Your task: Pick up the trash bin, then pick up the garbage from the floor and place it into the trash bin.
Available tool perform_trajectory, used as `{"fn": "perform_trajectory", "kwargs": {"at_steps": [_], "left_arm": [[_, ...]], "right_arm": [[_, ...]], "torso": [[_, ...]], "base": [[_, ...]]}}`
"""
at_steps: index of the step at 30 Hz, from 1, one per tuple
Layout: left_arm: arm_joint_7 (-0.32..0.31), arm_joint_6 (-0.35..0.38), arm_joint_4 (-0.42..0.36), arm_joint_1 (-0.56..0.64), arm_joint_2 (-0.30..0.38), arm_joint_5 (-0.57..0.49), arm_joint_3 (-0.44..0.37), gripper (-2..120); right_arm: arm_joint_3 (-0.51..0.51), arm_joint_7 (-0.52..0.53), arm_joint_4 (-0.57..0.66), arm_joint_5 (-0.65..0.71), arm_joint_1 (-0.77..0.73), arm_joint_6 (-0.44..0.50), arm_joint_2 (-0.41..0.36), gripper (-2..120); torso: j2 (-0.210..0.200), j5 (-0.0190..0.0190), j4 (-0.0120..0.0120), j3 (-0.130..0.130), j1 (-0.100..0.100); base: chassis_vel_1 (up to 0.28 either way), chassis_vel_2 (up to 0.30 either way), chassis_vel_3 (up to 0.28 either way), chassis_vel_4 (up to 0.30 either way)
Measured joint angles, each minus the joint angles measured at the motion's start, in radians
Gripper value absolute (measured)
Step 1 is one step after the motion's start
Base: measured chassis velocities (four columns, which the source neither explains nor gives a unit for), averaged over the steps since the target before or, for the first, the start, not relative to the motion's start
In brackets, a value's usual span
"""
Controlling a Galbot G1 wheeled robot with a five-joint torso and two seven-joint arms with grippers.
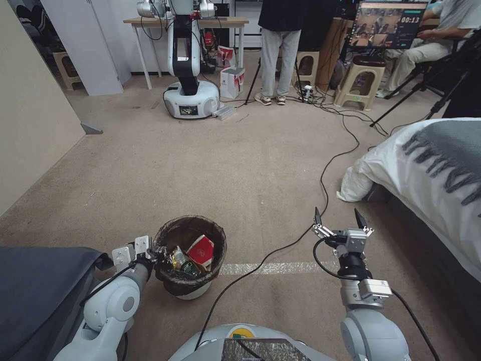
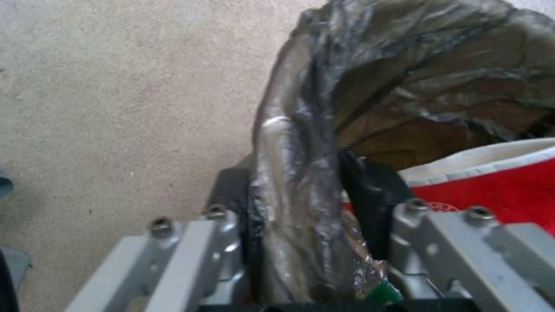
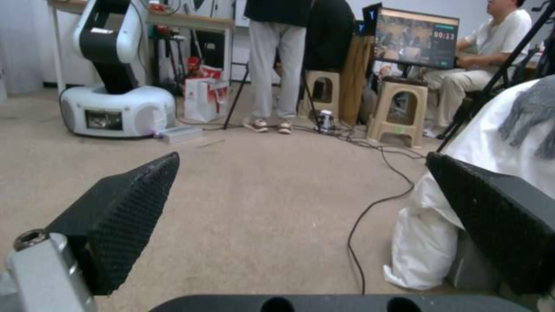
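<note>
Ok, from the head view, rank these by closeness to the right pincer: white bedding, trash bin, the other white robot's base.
From the right pincer:
1. White bedding, just ahead to its right.
2. Trash bin, off to its left, clamped by the left pincer.
3. Other robot's base, far ahead-left.

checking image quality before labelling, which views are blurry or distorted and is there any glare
Head view: sharp, wide-angle bend at the edges, tape line on the floor glints. Left wrist view: soft close-up, sheen on the trash bin liner clamped in the left hand. Right wrist view: open right hand blurred, room mildly soft.

Beige carpet [image 1: 225, 150], white-quilted bed [image 1: 431, 170] at right, wooden table [image 1: 185, 22] behind.
</note>
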Motion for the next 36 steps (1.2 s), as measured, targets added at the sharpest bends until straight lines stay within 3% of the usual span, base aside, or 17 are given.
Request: {"fn": "perform_trajectory", "kwargs": {"at_steps": [3,6,8,16,27,32,33,35,36], "left_arm": [[0.011,0.0,0.0,-0.004,0.001,-0.001,-0.009,54],[0.017,0.0,0.0,-0.005,0.001,-0.001,-0.013,59],[0.021,0.0,-0.006,-0.008,0.002,0.0,-0.019,71],[0.039,0.0,-0.019,-0.012,0.002,-0.001,-0.052,98],[0.047,-0.008,-0.042,-0.026,0.018,-0.001,-0.095,100],[0.116,-0.118,-0.046,-0.017,0.023,0.143,-0.111,100],[0.145,-0.16,-0.046,-0.011,0.024,0.199,-0.117,100],[0.209,-0.354,-0.055,0.016,0.011,0.323,-0.132,100],[0.209,-0.354,-0.055,0.016,0.011,0.323,-0.132,100]], "right_arm": [[0.001,0.0,0.001,0.001,0.0,-0.001,0.0,100],[0.001,0.001,0.001,0.001,0.0,-0.001,0.0,100],[0.001,0.001,0.001,0.001,0.001,-0.001,0.0,100],[-0.002,0.003,0.001,0.001,0.006,-0.006,-0.001,100],[-0.008,0.017,-0.002,0.017,0.029,-0.027,-0.021,100],[-0.008,0.021,-0.002,0.027,0.034,-0.035,-0.022,100],[-0.008,0.022,-0.002,0.03,0.036,-0.036,-0.02,100],[-0.005,0.023,-0.002,0.037,0.034,-0.036,-0.022,100],[-0.005,0.023,-0.002,0.037,0.034,-0.036,-0.022,100]], "torso": [[0.0,0.0,0.0,0.0,0.0],[0.0,0.0,0.0,0.0,0.0],[0.0,0.0,0.0,0.0,0.0],[0.0,0.0,0.0,0.0,0.0],[0.0,0.0,0.0,0.0,0.0],[0.0,-0.0001,-0.0001,0.0,0.0],[0.0,-0.0001,0.0,0.0,0.0],[0.0,0.0,-0.0002,0.0,0.0],[0.0,0.0,-0.0002,0.0,0.0]], "base": [[0.0,0.0,0.0,0.0],[0.0,0.0,0.0,0.0],[0.0,0.0,0.0,0.0],[0.0,0.0,0.0,0.0],[0.0,0.0,0.0,0.0],[0.0,0.0,0.0,0.0],[0.0,0.0,0.0,0.0],[0.0,0.0,0.0,0.0],[0.0,0.0,0.0,0.0]]}}
